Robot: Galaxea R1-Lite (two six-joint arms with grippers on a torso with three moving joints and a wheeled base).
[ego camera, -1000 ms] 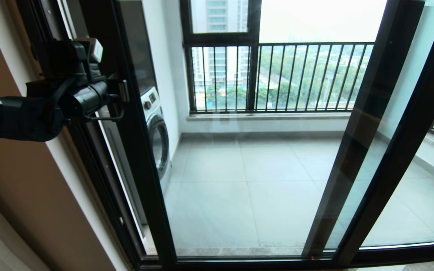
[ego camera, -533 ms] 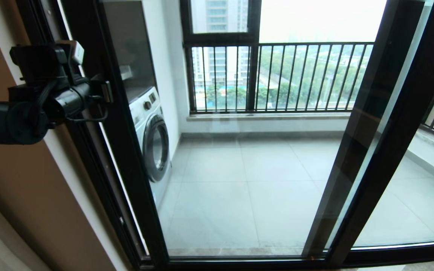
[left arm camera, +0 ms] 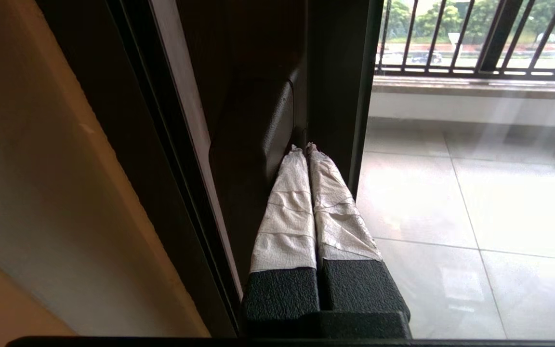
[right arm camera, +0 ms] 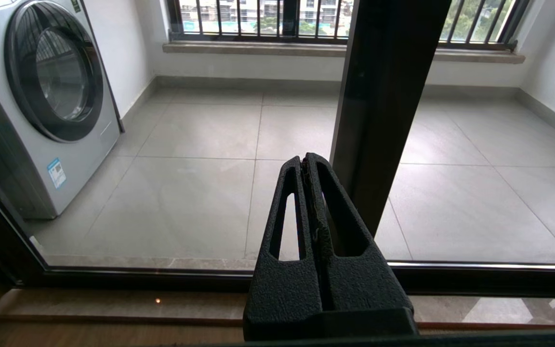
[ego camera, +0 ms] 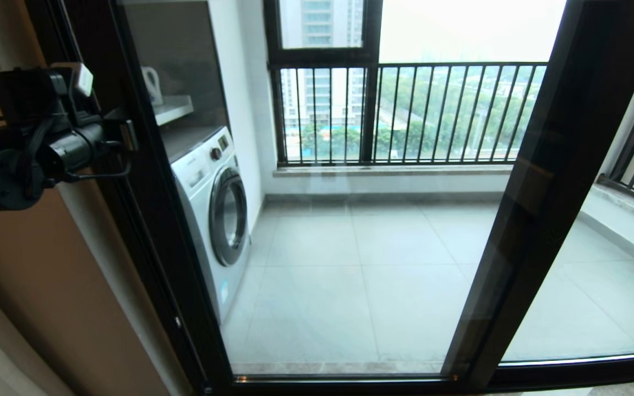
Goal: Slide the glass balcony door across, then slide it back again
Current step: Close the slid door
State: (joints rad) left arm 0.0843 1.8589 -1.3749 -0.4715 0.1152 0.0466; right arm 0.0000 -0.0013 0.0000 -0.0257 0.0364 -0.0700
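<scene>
The glass balcony door (ego camera: 350,258) stands close to the left jamb, its black left upright (ego camera: 146,220) leaning across the head view. My left gripper (ego camera: 125,135) is held high against that upright. In the left wrist view the left gripper (left arm camera: 305,148) is shut, its taped fingertips (left arm camera: 291,164) pressed into the corner between the small black handle (left arm camera: 253,140) and the upright, holding nothing. My right gripper (right arm camera: 306,159) is shut and empty, low in front of the glass beside a black upright (right arm camera: 383,96); it is out of the head view.
A white washing machine (ego camera: 212,214) stands behind the glass at the left. The black-railed window (ego camera: 405,110) closes the balcony's far side. A tan wall (ego camera: 47,308) borders the jamb. At the right, a black upright (ego camera: 542,192) overlaps the other panel's. The floor track (right arm camera: 138,277) runs below.
The door has slid left with my left gripper against its handle; more of the washing machine shows, and the two right uprights have closed up into one.
</scene>
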